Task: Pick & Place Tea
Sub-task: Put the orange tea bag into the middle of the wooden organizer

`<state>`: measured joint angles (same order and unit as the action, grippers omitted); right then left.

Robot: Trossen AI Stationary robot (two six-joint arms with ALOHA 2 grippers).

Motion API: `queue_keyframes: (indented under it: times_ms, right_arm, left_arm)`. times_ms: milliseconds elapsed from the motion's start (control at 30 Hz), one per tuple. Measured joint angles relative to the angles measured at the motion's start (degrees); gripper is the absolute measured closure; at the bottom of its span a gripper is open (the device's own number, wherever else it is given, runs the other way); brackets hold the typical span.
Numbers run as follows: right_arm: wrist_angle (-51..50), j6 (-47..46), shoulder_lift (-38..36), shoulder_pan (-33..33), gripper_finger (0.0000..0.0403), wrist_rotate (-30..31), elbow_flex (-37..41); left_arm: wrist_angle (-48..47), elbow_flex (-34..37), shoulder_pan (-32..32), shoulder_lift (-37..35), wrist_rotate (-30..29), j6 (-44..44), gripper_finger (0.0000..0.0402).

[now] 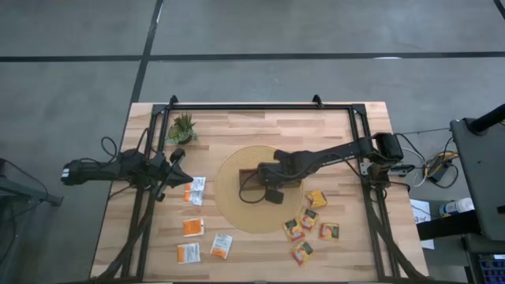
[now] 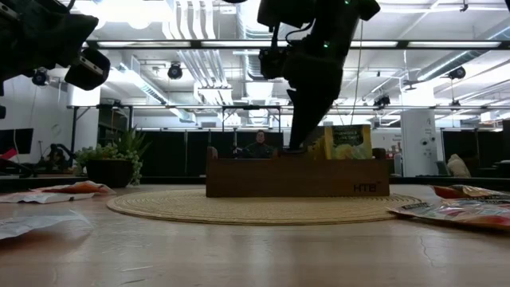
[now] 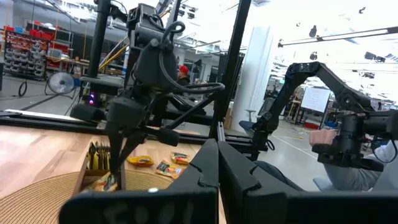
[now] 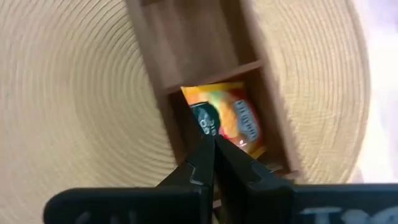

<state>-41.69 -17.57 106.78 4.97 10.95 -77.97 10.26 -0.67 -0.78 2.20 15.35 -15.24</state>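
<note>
The right gripper (image 4: 210, 149) is just above the dark wooden tray (image 1: 251, 183), which sits on the round woven mat (image 1: 229, 213) in the middle of the counter (image 1: 260, 130). Its fingers are pressed together above an orange-and-yellow tea sachet (image 4: 233, 118), holding nothing. The sachet lies in the middle compartment of the tray, just past the wooden divider (image 4: 205, 76); the compartment beyond that divider looks empty. The sachet already rests loose between the walls, so this reads as the end of the placing step, with release already made.

More sachets wait loose on the counter: a cluster of orange-brown ones (image 1: 309, 221) off the mat on the right arm's side of the tray, and white-and-orange ones (image 1: 194, 227) off the mat on the opposite side. Much of the task therefore seems left.

The left gripper (image 1: 175, 167) hangs well clear of the tray, near the small potted plant (image 1: 182, 128), fingers closed and empty, probably kept back so the arms do not meet.
</note>
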Motion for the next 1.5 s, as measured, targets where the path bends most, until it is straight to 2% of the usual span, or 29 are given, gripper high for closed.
queue_keyframes:
  times_ms: [300,500,633,867,1500]
  right_arm:
    - [-0.9,-0.47,0.0,-0.02,0.0394,4.82,-0.44]
    - [-1.31,-0.45,0.0,-0.2,0.0394,11.55,-0.44]
    - [-0.95,-0.46,0.0,-0.69,0.0394,12.74,-0.44]
    - [-0.62,-1.98,0.0,-1.09,0.0394,19.23,-0.42]
    - [1.68,-2.28,-1.39,-0.3,0.0394,19.15,-1.74]
  left_arm:
    - [-0.01,-0.01,0.01,0.0,0.02,0.01,0.0401]
    - [-0.02,0.0,0.02,0.0,0.02,0.0,0.0402]
    - [-0.02,0.0,0.0,0.0,0.01,0.0,0.0401]
    - [-0.02,0.0,0.0,0.0,0.0,0.0,0.0402]
    - [-0.08,0.0,0.01,0.0,0.01,-0.01,0.0401]
